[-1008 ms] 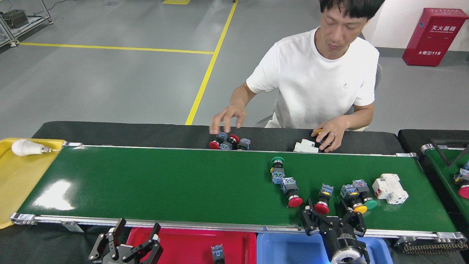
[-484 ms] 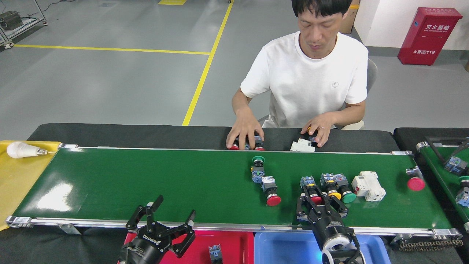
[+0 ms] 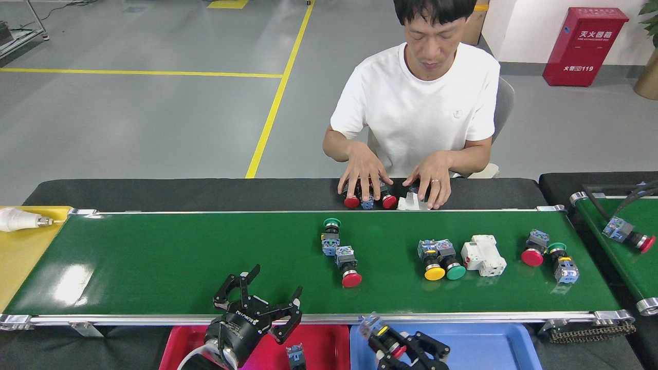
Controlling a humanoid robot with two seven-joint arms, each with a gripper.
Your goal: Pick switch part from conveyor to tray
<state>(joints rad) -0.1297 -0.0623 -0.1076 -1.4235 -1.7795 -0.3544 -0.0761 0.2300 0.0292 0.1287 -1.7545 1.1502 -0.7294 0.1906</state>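
Observation:
The conveyor [image 3: 180,257] is a wide green belt carrying several switch parts. A green-capped switch part [image 3: 331,234] and a red-capped one [image 3: 348,267] lie mid-belt, and a yellow and green pair [image 3: 438,257] lies further right. My right gripper [image 3: 393,345] is off the belt, over the blue tray [image 3: 488,341], shut on a red-capped switch part [image 3: 379,331]. My left gripper [image 3: 257,297] stands open at the belt's near rail, above the red tray [image 3: 324,336]. It holds nothing.
A white block [image 3: 483,255] and two more switch parts [image 3: 547,253] lie on the belt's right side. A loose part [image 3: 294,354] sits in the red tray. A person's hands [image 3: 390,180] rest on parts behind the belt. A yellow tray [image 3: 20,246] is at left and a narrower belt [image 3: 624,246] at right.
My right gripper closed on a red-capped switch part and drew it back off the belt over the blue tray. My left gripper moved toward the belt. Parts on the belt shifted left.

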